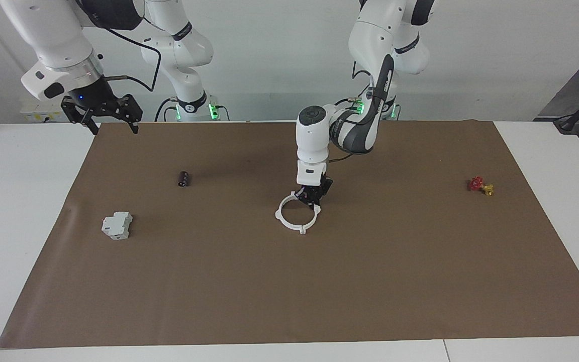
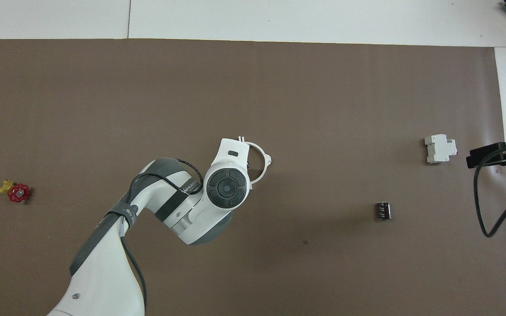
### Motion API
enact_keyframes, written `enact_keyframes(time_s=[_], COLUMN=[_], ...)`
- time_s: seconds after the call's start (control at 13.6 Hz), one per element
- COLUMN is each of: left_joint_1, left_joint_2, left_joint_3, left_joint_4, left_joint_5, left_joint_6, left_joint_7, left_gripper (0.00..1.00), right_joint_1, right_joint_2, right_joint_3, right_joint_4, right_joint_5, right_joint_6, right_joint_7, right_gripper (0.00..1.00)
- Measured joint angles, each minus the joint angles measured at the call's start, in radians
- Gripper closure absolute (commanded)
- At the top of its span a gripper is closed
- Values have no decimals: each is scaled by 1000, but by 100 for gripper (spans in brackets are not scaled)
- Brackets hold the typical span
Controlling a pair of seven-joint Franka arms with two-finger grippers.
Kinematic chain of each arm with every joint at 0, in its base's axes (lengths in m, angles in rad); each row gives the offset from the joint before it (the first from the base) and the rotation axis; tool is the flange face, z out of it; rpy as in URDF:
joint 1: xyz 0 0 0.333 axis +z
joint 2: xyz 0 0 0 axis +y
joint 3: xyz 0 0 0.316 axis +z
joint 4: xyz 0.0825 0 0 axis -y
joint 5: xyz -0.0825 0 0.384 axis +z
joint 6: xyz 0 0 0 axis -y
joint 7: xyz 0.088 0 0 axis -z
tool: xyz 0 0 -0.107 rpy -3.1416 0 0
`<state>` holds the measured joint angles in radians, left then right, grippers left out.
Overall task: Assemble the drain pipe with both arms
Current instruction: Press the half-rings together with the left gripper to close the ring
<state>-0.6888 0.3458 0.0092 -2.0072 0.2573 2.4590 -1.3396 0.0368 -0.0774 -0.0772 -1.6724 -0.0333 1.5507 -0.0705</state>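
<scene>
The drain pipe is two white half-ring arcs together as one ring with outward tabs, lying on the brown mat at the table's middle. My left gripper is down at the ring's rim on the side nearer to the robots, shut on it. In the overhead view the left arm's wrist covers the gripper and much of the ring; only one arc shows. My right gripper hangs open and empty, high over the mat at the right arm's end, and shows in the overhead view too.
A grey-white box and a small black cylinder lie toward the right arm's end. A small red and yellow part lies toward the left arm's end.
</scene>
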Motion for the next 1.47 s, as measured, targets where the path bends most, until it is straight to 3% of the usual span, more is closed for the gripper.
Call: enact_keyframes(time_s=[0.44, 0.51, 0.66, 0.73, 1.25, 1.47], left_joint_1=[-1, -1, -1, -2, -6, 0], left_joint_2=[0, 0, 0, 0, 6, -4], left_joint_3=[0, 0, 0, -2, -1, 10], left_joint_4=[0, 0, 0, 0, -2, 44], left_joint_5=[5, 5, 6, 6, 6, 6], left_joint_6=[0, 0, 0, 2, -8, -115], left_joint_7=[1, 1, 1, 1, 1, 26], left_gripper=[100, 88, 4, 0, 0, 0], right_joint_1=[0, 0, 0, 0, -8, -8], right_joint_2=[0, 0, 0, 0, 44, 49], right_joint_3=[0, 0, 0, 0, -8, -8], right_joint_4=[0, 0, 0, -1, 59, 59], right_joint_5=[0, 0, 0, 0, 0, 0], right_joint_6=[0, 0, 0, 0, -56, -56], right_joint_7=[0, 0, 0, 0, 0, 1], right_gripper=[0, 0, 0, 0, 0, 0])
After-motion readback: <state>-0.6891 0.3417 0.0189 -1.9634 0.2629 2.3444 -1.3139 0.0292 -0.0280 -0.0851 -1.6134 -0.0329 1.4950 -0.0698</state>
